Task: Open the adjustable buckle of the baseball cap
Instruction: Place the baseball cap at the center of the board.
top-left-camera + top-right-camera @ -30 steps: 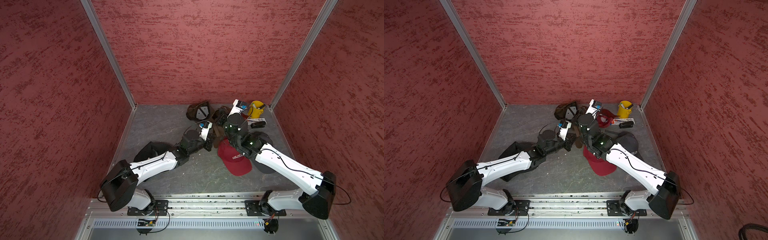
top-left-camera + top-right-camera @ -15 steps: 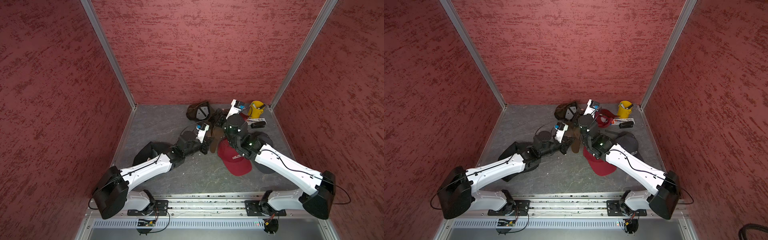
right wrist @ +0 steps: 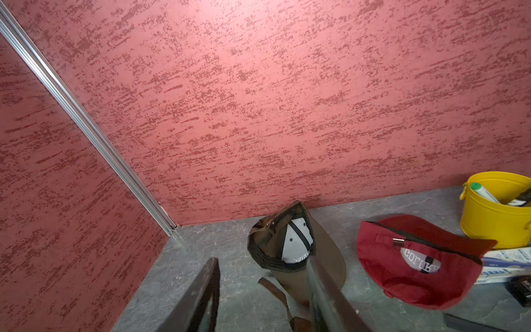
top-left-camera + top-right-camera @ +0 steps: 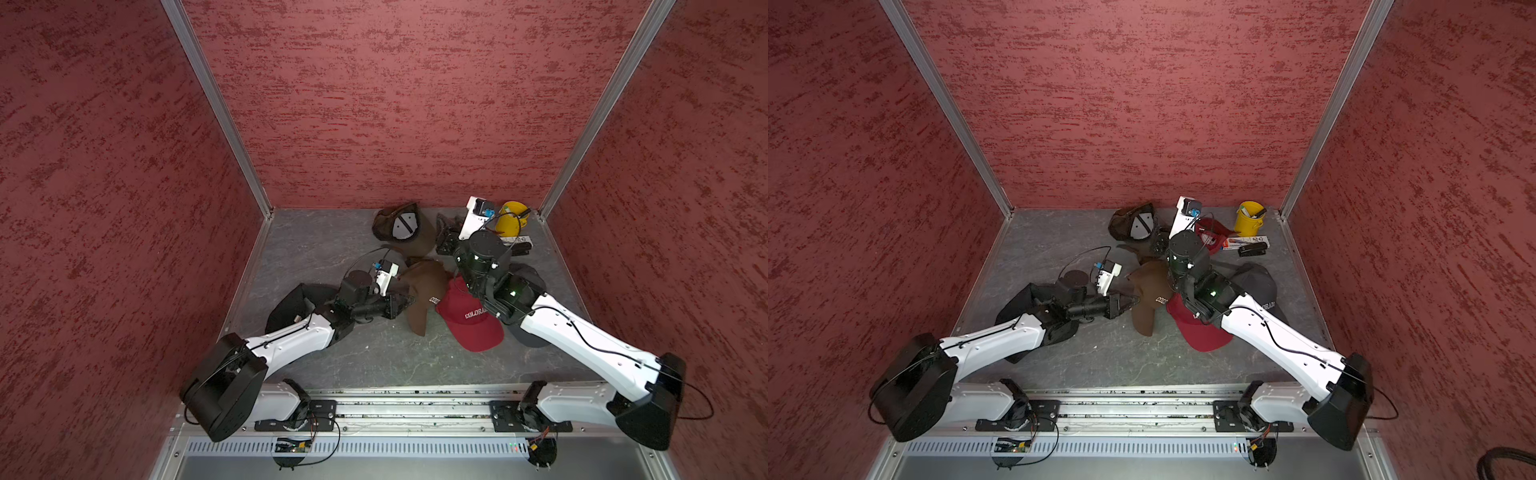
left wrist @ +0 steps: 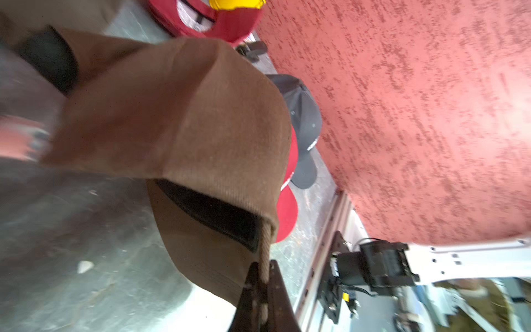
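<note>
While the left gripper [image 5: 263, 276] is squeezed shut on the ribbed edge of the brown cap [image 5: 201, 115], the right gripper [image 3: 263, 267] has its jaws apart and holds nothing. A thin brown strap [image 3: 275, 289] lies between those jaws, and I cannot tell if it touches them.

The brown cap is soft cord cloth with a stiff bill. It sits in the middle of the grey, stone-look table [image 4: 374, 361]. Its buckle is hidden.

I count six caps. A red cap [image 4: 473, 324] with white letters lies just beside the brown one. A grey cap [image 4: 1258, 282] peeks out under the right arm, and a black cap [image 4: 291, 305] under the left arm. Near the back wall, a dark brown cap [image 4: 401, 230] and a second red cap [image 3: 379, 258] lie with their insides showing.

One round yellow bucket [image 3: 494, 224] stands in the back corner. The second red cap has one small shiny metal buckle [image 3: 398, 243].
</note>
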Motion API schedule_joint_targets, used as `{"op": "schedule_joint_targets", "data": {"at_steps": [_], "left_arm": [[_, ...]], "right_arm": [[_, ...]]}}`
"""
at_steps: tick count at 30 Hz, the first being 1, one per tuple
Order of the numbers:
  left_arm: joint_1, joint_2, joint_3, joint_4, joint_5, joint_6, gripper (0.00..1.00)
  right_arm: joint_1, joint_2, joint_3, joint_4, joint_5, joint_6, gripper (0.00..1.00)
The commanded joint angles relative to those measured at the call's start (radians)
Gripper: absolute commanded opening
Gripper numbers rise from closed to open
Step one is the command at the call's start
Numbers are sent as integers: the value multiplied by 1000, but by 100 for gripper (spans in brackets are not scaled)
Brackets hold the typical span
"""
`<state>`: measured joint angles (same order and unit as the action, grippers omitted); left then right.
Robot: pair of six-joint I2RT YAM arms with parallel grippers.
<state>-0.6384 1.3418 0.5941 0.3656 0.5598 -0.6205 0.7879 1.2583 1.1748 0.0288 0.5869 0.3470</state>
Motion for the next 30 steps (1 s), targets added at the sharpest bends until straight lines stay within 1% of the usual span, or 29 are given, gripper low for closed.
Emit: {"op": "schedule_joint_targets", "data": {"at_steps": [1, 5, 7, 9, 10, 12, 14, 16, 17, 19, 20, 22, 23, 27, 30], "left_arm": [[11, 47, -30, 284, 141, -149, 0], [21, 117, -119, 573, 166, -293, 0], [26, 158, -156, 674, 164, -348, 0], [28, 206, -189, 738, 162, -381, 0], [28, 222, -196, 735, 163, -387, 1], [26, 248, -211, 702, 159, -390, 8], [27, 249, -222, 638, 145, -384, 18], [26, 223, -226, 527, 118, -358, 32], [26, 196, -223, 446, 95, -337, 38], [23, 125, -215, 281, 34, -287, 47], [20, 82, -203, 150, -18, -255, 50], [9, -3, -185, -44, -97, -202, 56], [6, -37, -180, -110, -132, -192, 59], [-11, -96, -167, -214, -154, -191, 67], [-54, -118, -128, -318, -169, -177, 72]], "right_arm": [[-11, -14, -18, -24, -17, -30, 49], [-20, -11, -30, -29, -36, -45, 50], [-25, -10, -34, -31, -52, -52, 50], [-34, -7, -40, -29, -71, -60, 50], [-37, -4, -41, -29, -78, -64, 51], [-45, 3, -42, -29, -97, -74, 51], [-50, 7, -43, -27, -110, -88, 51], [-56, 10, -48, -22, -118, -103, 52], [-59, 11, -50, -19, -125, -110, 52], [-66, 11, -59, -11, -137, -123, 52], [-70, 12, -65, -5, -143, -128, 53], [-78, 11, -77, 8, -157, -135, 53], [-84, 14, -84, 15, -166, -138, 53], [-97, 39, -92, 32, -209, -151, 54], [-109, 73, -85, 37, -256, -173, 54]]}}
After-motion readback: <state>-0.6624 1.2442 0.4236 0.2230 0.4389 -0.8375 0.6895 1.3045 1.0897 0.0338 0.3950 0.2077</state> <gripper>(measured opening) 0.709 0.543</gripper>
